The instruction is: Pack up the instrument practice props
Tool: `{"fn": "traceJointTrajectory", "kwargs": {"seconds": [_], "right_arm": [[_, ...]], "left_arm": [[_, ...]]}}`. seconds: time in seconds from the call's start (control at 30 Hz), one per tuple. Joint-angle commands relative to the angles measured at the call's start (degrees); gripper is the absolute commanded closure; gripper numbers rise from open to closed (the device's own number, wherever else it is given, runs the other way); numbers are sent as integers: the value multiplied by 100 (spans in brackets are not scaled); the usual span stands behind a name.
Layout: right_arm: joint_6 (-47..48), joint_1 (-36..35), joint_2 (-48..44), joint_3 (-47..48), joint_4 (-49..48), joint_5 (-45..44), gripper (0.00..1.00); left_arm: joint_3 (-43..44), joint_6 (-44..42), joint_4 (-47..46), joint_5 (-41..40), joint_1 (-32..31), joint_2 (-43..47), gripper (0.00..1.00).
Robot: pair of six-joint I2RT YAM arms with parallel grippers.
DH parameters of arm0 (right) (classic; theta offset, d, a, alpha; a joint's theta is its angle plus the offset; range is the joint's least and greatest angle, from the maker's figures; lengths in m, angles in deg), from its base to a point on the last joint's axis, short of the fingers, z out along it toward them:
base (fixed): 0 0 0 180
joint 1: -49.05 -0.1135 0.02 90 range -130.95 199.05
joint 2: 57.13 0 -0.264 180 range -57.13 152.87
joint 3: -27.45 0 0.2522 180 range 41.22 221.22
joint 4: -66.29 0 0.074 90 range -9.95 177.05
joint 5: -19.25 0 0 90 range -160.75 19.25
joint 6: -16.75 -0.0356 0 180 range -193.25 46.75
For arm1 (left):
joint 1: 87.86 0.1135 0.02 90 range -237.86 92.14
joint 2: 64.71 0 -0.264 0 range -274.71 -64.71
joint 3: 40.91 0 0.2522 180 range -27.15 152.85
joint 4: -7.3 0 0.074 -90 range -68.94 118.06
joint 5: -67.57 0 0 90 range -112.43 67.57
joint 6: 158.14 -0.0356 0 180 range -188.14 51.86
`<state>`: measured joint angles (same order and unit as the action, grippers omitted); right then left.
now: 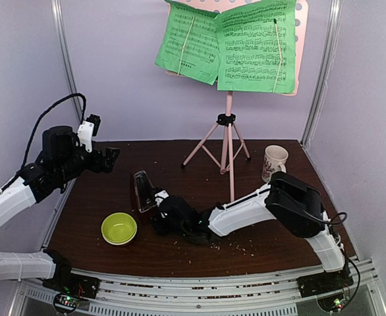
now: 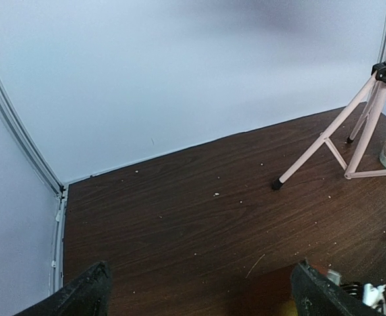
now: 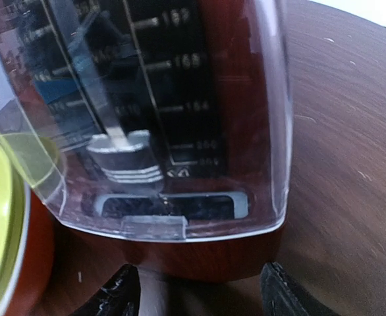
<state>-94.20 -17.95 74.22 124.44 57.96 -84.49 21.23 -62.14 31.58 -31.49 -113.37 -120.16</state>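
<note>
Metronome upright on table, just beside bowl.
Right fingers apart, low at its base, not yet gripping; left fingers wide open, empty. Likely rigid and bottom-heavy; clear cover probably slick (might pop off), so base the safer hold.

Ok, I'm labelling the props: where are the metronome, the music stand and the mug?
metronome (image 3: 180, 99), right wrist view, clear cover
music stand (image 1: 229, 104), top external view, pole
mug (image 1: 274, 161), top external view, side
</note>
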Motion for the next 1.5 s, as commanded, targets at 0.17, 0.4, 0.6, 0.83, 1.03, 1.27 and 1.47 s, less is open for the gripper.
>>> {"fn": "traceJointTrajectory", "kwargs": {"seconds": [0.17,0.4,0.6,0.83,1.03,1.27,1.47], "right_arm": [[-65,118,1492,2573,925,90,33],[87,126,854,2209,881,262,26],[507,125,-918,416,462,171,13],[460,158,-3738,-2139,446,-139,4],[-121,841,-6139,-4063,1050,-314,0],[-648,2344,-8177,-4980,1999,-523,0],[-803,4286,-8467,-4971,2243,964,0]], "left_arm": [[-74,29,-287,-203,45,220,2],[-127,10,-340,-330,41,288,2],[-224,-55,-502,-331,39,517,2],[-406,61,-827,278,31,1187,2],[-7,1482,-1430,1527,-448,310,9],[925,2222,-2360,1240,-1963,-1429,10],[1993,2736,-2915,1537,-2210,-3095,10]]}}
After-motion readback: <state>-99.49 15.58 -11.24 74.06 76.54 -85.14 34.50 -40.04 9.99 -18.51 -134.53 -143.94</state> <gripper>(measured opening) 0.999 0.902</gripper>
